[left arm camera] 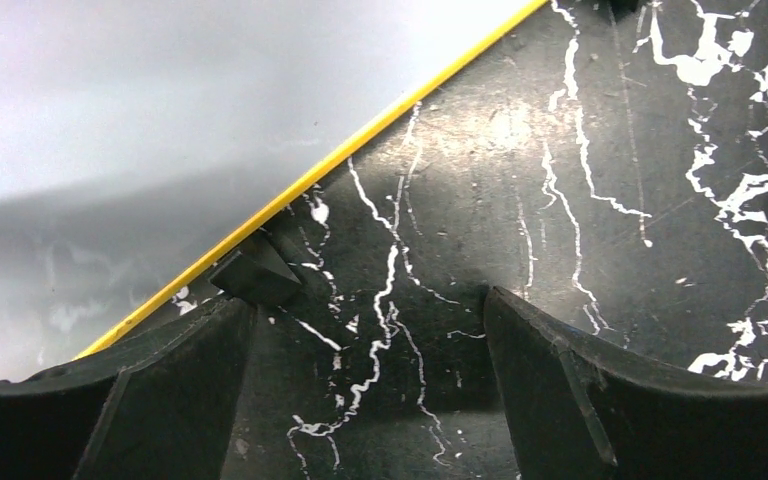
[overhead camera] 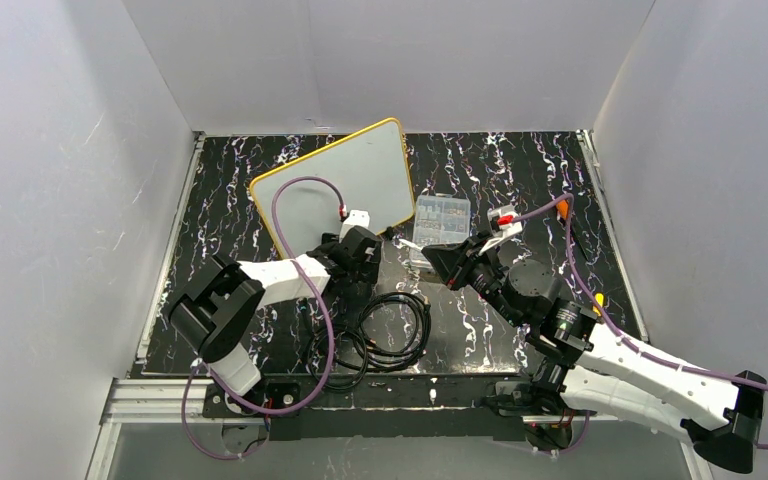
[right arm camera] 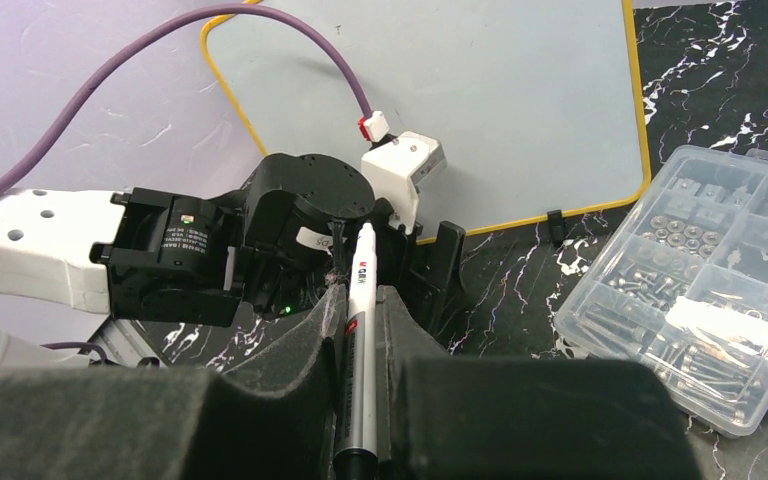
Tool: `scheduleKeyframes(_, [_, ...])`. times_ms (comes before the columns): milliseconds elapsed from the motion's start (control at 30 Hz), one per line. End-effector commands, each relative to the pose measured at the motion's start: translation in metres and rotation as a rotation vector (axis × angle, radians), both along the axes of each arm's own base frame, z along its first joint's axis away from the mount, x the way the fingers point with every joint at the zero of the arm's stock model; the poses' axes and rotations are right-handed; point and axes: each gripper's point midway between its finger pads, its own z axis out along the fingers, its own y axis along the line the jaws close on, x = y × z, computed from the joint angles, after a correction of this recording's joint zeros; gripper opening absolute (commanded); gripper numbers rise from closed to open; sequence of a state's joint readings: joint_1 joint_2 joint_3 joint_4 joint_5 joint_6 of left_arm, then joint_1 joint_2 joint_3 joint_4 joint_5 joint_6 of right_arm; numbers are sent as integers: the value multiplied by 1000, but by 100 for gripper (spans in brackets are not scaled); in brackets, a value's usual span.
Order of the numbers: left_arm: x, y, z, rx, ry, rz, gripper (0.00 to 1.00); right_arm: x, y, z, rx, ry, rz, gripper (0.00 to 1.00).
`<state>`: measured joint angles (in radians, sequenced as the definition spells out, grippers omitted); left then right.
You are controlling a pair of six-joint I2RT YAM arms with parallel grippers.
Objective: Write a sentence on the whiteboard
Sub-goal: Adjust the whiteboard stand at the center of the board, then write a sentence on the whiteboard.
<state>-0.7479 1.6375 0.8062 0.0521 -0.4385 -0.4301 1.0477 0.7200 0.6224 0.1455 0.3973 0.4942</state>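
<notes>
The whiteboard, white with a yellow rim, lies tilted at the back left of the table; no sentence shows on it. My left gripper sits low beside the board's near right edge. In the left wrist view it is open over bare table, with the rim just beyond its left finger. My right gripper is shut on a white and silver marker that points towards the left wrist. In the top view this gripper is to the right of the left one.
A clear compartmented parts box with screws and nuts stands right of the board, also in the right wrist view. Coiled black cables lie near the front edge. White walls close in the table on three sides.
</notes>
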Motion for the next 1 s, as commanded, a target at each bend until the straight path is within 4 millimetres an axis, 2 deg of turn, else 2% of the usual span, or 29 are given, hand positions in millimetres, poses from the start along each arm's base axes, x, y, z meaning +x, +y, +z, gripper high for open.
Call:
scheduleKeyframes(0, [-5,-21,3,-13,14,-57,80,1,0,12,49,-22,-5,1])
scheduleKeyframes(267, [-11,-36,7,-19,11,-87,81,1,-2,13,49,-23,-9,1])
scheduleKeyframes(433, [-20,-39,22,-50,17,-111,82,0,-3,14,48,-24,-9,1])
scheduleKeyframes(600, [-37,-34,56,-103,20,-156,84,-2,-6,18,61,-34,-11,1])
scheduleKeyframes(767, [-65,-24,95,-159,38,-218,87,-2,-10,18,55,-39,-19,1])
scheduleKeyframes(967, [-90,-16,153,-183,45,-353,89,-3,-14,19,51,-42,-28,1])
